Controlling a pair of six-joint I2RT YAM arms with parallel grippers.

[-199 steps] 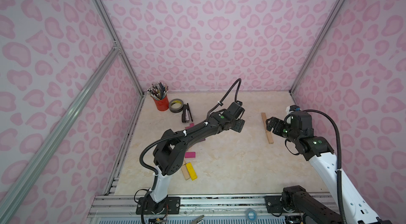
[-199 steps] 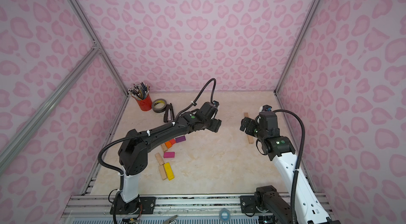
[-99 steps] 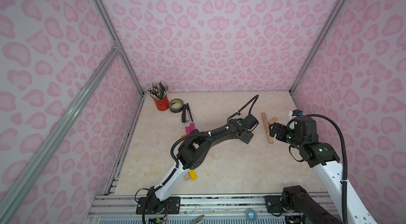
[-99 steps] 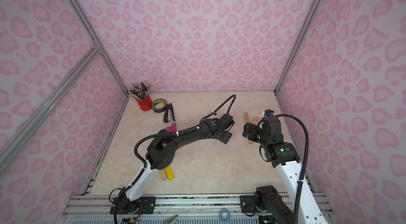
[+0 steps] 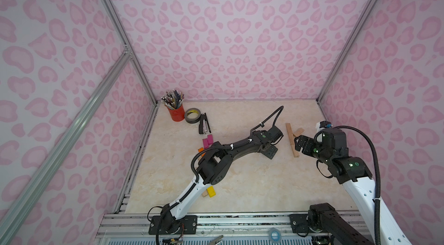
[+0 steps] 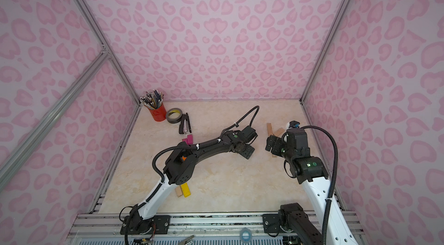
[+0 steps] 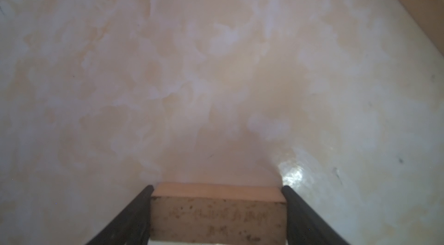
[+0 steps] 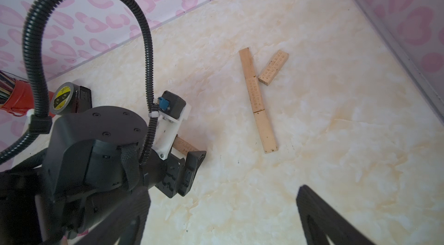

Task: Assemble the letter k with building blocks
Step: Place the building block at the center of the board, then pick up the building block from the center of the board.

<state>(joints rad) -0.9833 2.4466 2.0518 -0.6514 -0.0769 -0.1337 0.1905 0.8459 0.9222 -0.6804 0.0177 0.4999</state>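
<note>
Low over the marbled table [image 7: 216, 63], the left pincer [image 7: 217, 187] clamps a plain wood block [image 7: 217, 212]; the right pincer [image 8: 223, 188] gapes empty. Between them lies the three-block stem [image 8: 258, 102], its upper diagonal [image 8: 274, 67] on the right pincer's side. Best lift over and mirror that diagonal, nudging nothing.

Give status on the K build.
Done: stem of three plain blocks laid end to end, with one diagonal block angled against it. In hand: left pincer grips a plain block low beside the stem, apart from it. Idle: right pincer, open and empty. Left: the lower diagonal.
</note>
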